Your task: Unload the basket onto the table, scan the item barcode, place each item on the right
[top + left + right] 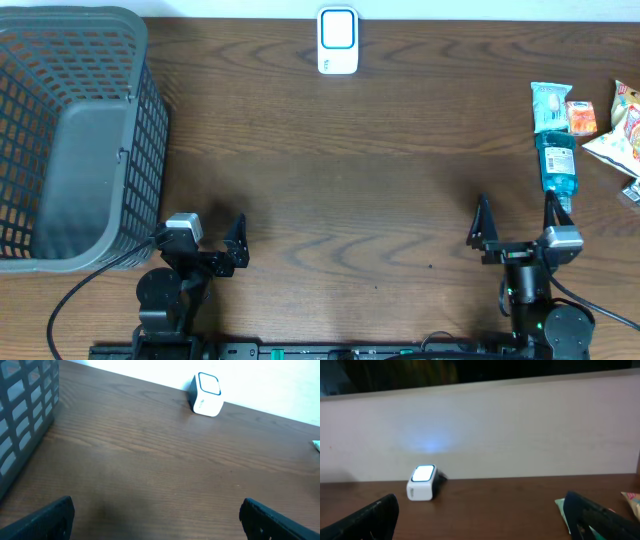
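The white barcode scanner (338,40) with a blue-rimmed face stands at the table's far edge, also seen as the scanner (206,394) and the scanner (422,482) with its face lit. Several items lie at the far right: a pale teal packet (551,105), a darker teal bottle (557,162), a small orange packet (580,118) and a snack bag (625,130). My left gripper (198,235) is open near the front edge, holding nothing (160,520). My right gripper (517,215) is open and empty (482,520), just in front of the teal bottle.
A large grey mesh basket (70,130) fills the left end of the table, its wall (25,415) close to my left gripper. Bare dark wood (350,180) lies between the arms and the scanner. A pale wall (495,430) rises behind the table.
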